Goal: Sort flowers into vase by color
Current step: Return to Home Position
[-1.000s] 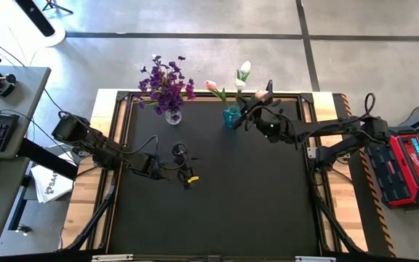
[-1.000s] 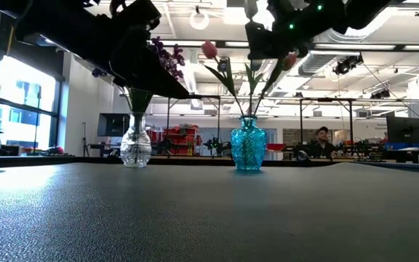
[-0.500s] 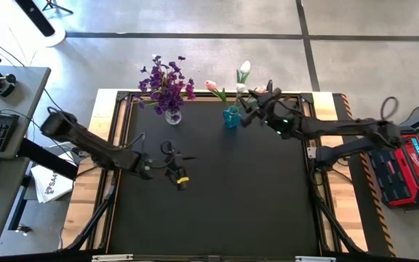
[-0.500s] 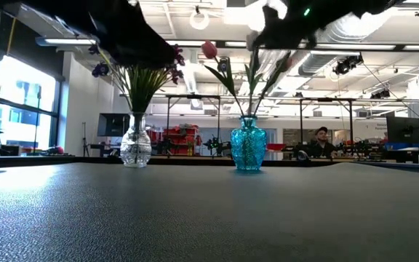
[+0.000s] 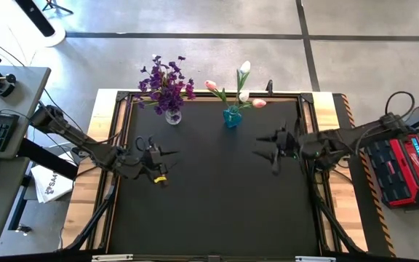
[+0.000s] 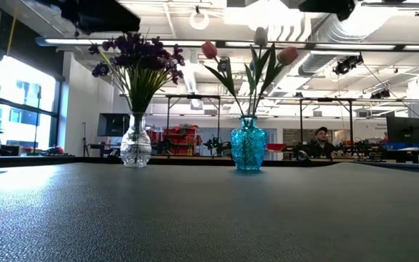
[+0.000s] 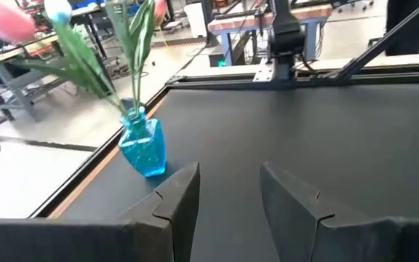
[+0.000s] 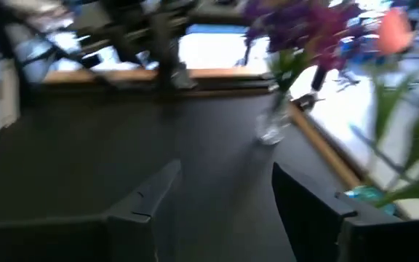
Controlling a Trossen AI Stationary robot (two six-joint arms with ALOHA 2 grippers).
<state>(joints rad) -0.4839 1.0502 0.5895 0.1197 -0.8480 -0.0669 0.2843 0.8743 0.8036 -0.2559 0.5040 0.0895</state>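
Ahead of both sets of fingers, at the far edge of the table [image 5: 217,211], we log two vases standing upright, w/ every stem in view already inside one of them. Left gripper [image 5: 167,155] hangs over the table's left half. Its fingers [image 7: 177,200] are spread, w/ nothing btwn them, only black mat showing in the gap. From those fingertips the blue vase [image 7: 144,149] sits ahead and off toward the far edge, well apart. Right gripper [image 5: 262,148] hangs over the right half, tips pointing back toward the left gripper. Its fingers [image 8: 151,202] are likewise spread, nothing held. Clear vase [image 8: 271,124] stands ahead of the right fingers, well apart, w/ purple sprigs [image 8: 304,25] rising out of it. High view: the two grippers are well apart from each other, and both vases lie beyond the gap btwn the two sets of tips. Clear vase is nearer the left fingers, blue vase nearer the right fingers. Purple sprigs are bunched in the clear vase. Tulips [image 5: 244,70] are in the blue vase, stems fanned out, white and pink heads, approx. four seen from above; exact no. we cannot tell. Low view: vases side by side, near each other, not touching. Person [image 6: 322,138] sits in the room behind, far beyond the blue vase.
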